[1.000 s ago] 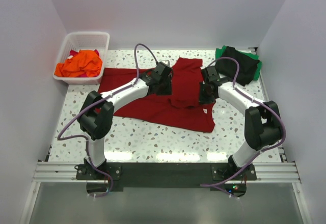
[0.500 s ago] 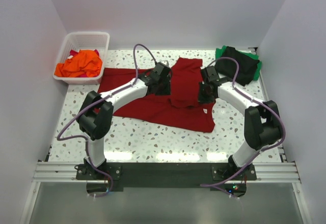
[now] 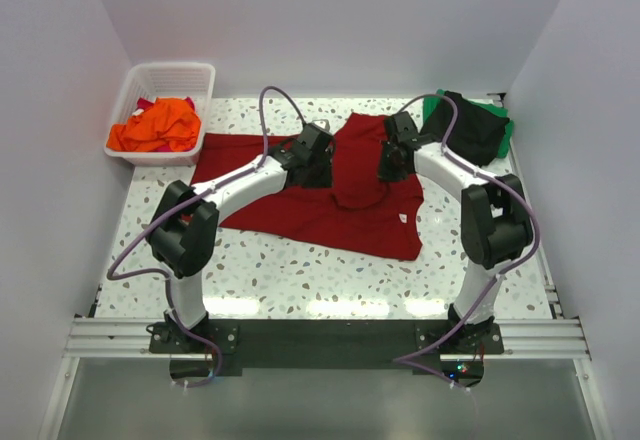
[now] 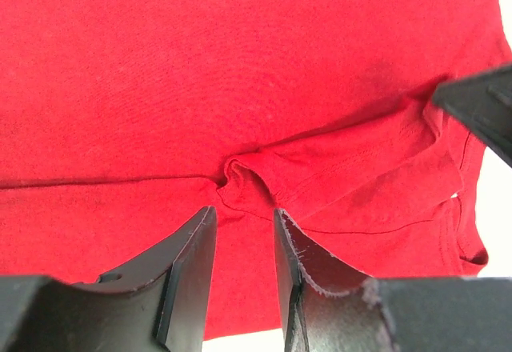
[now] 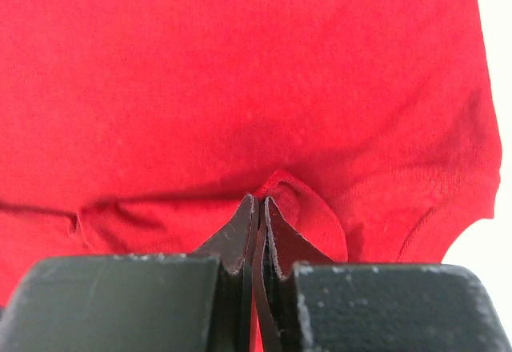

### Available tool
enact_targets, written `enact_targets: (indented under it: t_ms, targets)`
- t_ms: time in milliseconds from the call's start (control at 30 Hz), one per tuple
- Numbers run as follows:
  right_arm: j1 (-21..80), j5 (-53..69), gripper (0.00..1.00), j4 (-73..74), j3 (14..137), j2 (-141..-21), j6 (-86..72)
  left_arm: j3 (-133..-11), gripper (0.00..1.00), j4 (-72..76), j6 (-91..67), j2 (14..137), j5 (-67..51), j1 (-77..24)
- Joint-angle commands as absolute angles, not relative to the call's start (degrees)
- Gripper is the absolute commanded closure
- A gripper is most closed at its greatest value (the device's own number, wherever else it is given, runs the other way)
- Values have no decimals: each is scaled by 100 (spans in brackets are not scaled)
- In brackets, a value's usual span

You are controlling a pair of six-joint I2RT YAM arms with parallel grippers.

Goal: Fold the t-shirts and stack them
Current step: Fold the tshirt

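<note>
Plain white walls on 3 sides: back wall, left wall, right wall. Tabletop is white terrazzo w/ dark specks. Bright glare patches nr its front edge. Aluminium rail across near edge w/ black plate. White slatted basket in far-left corner.

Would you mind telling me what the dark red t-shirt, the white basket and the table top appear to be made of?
The dark red t-shirt looks like soft matte knit cloth, perhaps cotton: it puckers and shows stitched hems. The white basket seems moulded plastic, with slatted walls. The table top looks like glossy speckled terrazzo or laminate; I cannot tell which.
</note>
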State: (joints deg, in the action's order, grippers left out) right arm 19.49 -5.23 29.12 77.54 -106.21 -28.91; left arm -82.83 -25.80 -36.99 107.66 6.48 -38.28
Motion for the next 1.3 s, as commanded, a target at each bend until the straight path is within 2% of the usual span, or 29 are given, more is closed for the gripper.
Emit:
enact_targets:
  t_ms: [0,367,500,533,667,933,1267]
  targets:
    - [1960,-870,100,2655,8129,-10731,-3015,-8271,61,-2514,-3472,10485,756,-3806]
    - [1969,-1230,100,2083,8288,-11012,-3234,-8323,61,-2469,-3199,10573,431,-3797]
    - [1969,-1405,100,2292,8656,-11328,-3366,-8385,61,-2496,-3085,10670,203,-3806]
    - [1969,-1424,92,2320,8709,-11364,-3375,-8402,61,-2496,-3015,10687,133,-3806]
    - [1960,-1739,78,2268,8701,-11268,-3384,-8446,61,-2391,-2786,10758,-394,-3832]
    - [1969,-2312,77,2232,8561,-10794,-3358,-8446,61,-2355,-2189,10810,-993,-3946]
    - [2021,-1442,77,3179,8394,-10275,-2839,-8200,72,-2733,-2057,10889,-932,-4104]
